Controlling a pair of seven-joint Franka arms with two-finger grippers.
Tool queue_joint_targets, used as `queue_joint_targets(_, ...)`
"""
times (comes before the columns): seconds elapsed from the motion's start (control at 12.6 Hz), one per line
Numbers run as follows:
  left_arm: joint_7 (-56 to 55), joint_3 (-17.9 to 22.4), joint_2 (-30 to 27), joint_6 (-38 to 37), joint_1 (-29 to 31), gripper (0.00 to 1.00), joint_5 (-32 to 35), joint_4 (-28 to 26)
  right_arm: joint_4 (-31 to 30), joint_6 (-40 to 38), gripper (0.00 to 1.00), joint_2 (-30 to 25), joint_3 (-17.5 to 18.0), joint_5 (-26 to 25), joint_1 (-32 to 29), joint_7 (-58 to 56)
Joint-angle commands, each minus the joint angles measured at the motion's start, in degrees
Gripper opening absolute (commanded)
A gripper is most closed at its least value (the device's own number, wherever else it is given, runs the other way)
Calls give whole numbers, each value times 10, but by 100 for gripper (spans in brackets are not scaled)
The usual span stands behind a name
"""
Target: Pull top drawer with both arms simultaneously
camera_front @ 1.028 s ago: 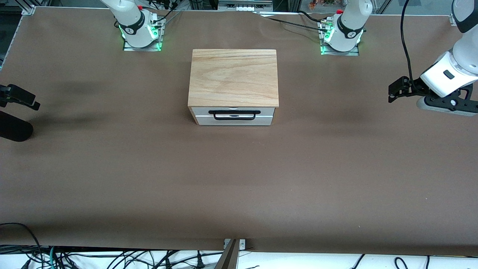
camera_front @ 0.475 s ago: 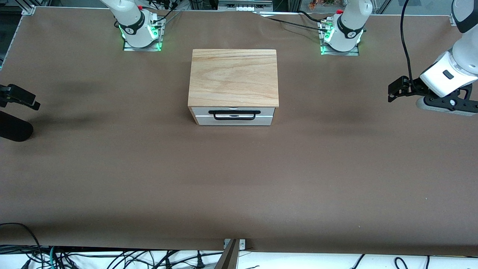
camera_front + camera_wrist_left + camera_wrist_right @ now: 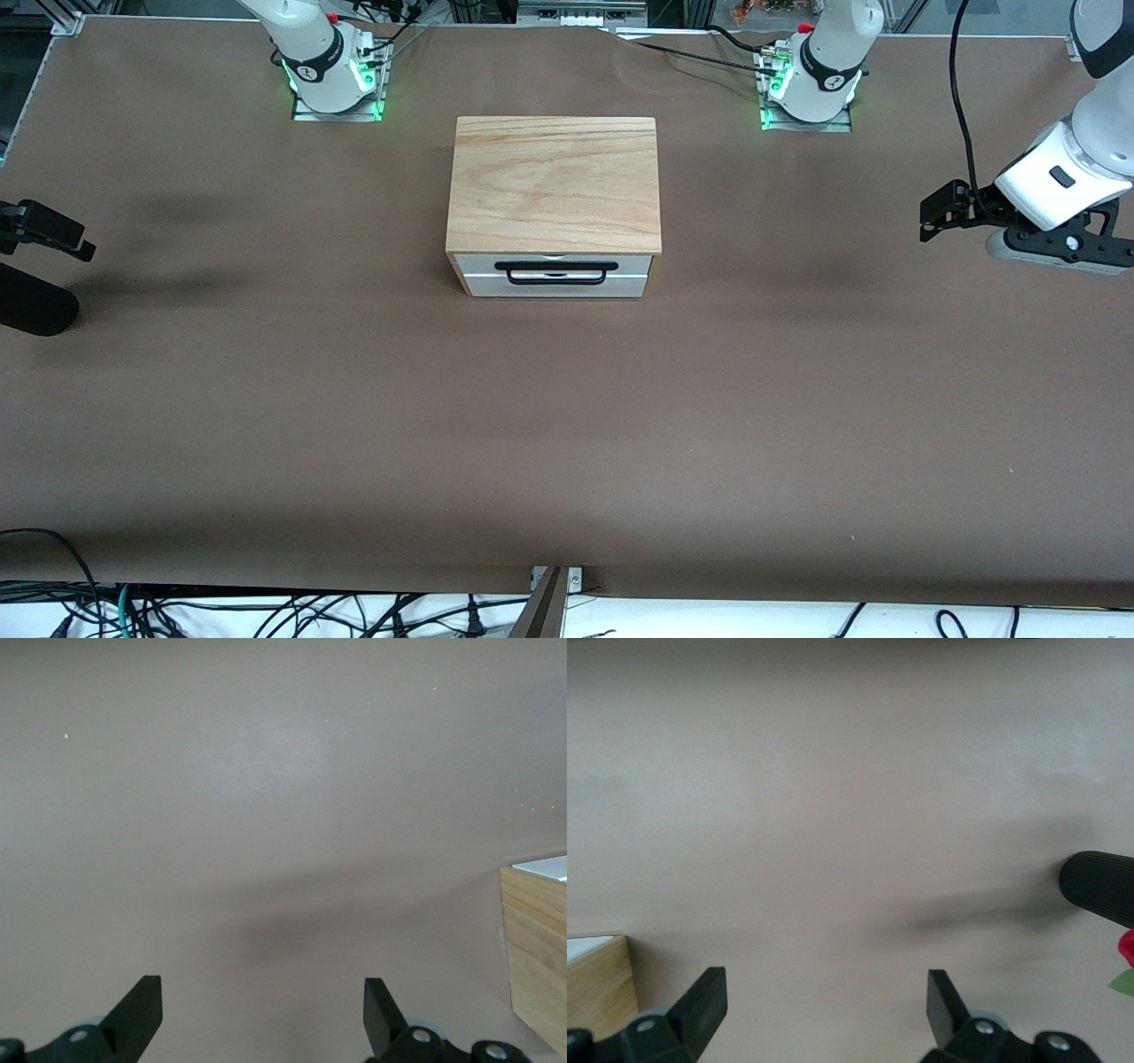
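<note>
Table (image 3: 266,425): bare brown surface. Cabinet (image 3: 554,182): mid-table between my arms' bases, its top drawer (image 3: 554,275) shut, facing the front camera. I judge it rigid, light-sliding; I would hook its stiff black handle (image 3: 555,266) near both ends. Left gripper (image 3: 263,1010) and right gripper (image 3: 827,1005): fingers apart, empty, over bare table at their own ends.

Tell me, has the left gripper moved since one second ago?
No: the left gripper has stayed still, hanging open over the table.
</note>
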Motion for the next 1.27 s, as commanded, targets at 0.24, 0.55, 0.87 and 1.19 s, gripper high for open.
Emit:
queue_joint_targets(0.24,-3,-3,-2,-8,3,100,-10,3,-1,-5,100,-3,8,-8,-8,-7)
queue_joint_targets(0.55,-3,-3,-2,-7,3,100,-10,3,-1,-5,100,-3,8,-7,-8,-7)
queue_joint_targets(0.87,-3,-3,-2,-8,3,100,-10,3,-1,-5,100,-3,8,-7,-8,-7)
queue_joint_targets(1.19,-5,-3,-1,-8,3,100,-10,6,-1,-1,100,9,9,-8,-6,-4)
